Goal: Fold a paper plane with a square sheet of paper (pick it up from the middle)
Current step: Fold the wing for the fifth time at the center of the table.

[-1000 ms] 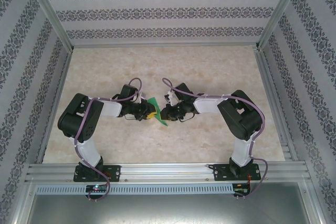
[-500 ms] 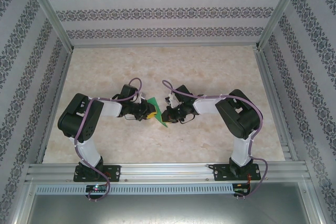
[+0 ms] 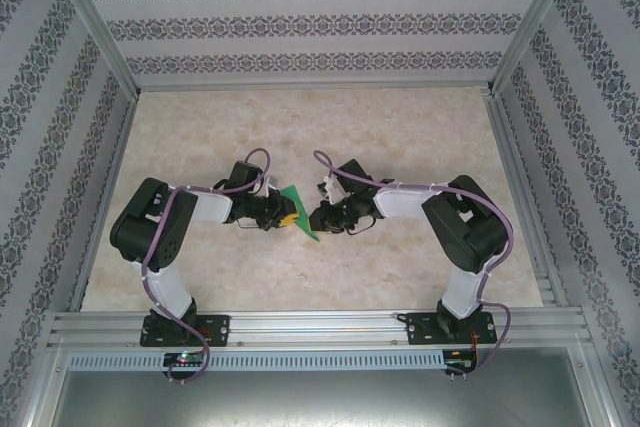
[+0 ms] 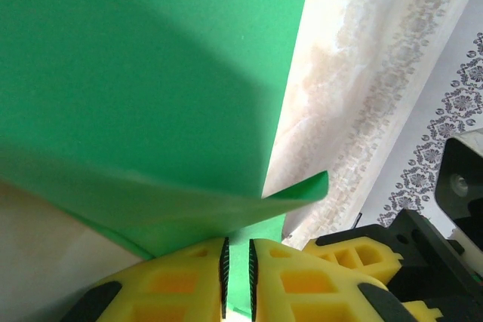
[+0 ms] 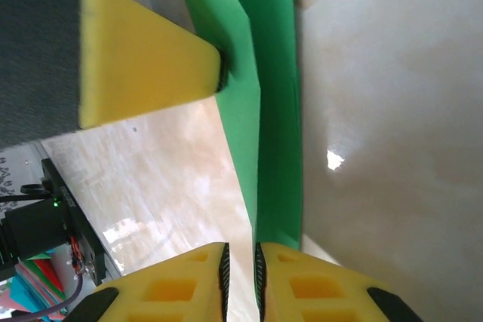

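My left gripper (image 4: 236,250) is slightly open at the thin bright green paper sheet (image 4: 151,73), creased but no dart yet, most folds remaining, while my right gripper (image 5: 241,254) sits nearly closed at its opposite edge, grip unclear.

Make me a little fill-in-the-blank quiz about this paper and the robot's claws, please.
The paper is bright ___.
The left gripper is slightly ___ at the paper.
The right gripper has fingers coloured ___.
Missing words: green; open; yellow.
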Available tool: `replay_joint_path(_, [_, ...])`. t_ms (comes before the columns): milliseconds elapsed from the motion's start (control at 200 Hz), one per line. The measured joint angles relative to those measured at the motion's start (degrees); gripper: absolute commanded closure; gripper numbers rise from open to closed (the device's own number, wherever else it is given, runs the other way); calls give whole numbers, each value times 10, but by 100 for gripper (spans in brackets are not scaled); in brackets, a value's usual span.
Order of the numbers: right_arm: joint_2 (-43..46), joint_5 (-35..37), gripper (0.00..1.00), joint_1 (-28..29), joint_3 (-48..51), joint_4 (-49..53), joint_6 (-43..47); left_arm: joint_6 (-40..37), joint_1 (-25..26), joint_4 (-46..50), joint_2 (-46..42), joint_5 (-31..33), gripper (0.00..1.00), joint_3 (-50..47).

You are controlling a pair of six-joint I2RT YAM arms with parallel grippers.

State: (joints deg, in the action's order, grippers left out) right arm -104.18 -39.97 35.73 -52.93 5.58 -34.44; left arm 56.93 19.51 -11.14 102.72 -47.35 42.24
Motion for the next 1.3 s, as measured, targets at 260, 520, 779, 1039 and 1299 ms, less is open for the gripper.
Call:
replay_joint_path(260, [-9, 0, 91, 0, 3, 9, 3, 0, 0, 0, 0, 0, 81, 0])
replay_joint_path(520, [-31, -9, 91, 0, 2, 2, 3, 0, 0, 0, 0, 0, 81, 0])
replay_joint_path(779, [-17, 0, 81, -2, 2, 11, 6, 0, 0, 0, 0, 0, 81, 0])
replay_joint_path(1039, [76, 45, 89, -3, 1, 37, 18, 0, 0, 2, 0, 0, 81, 0])
replay_joint_path(1299, [32, 62, 100, 30, -41, 39, 12, 0, 0, 2, 0, 4, 83, 0])
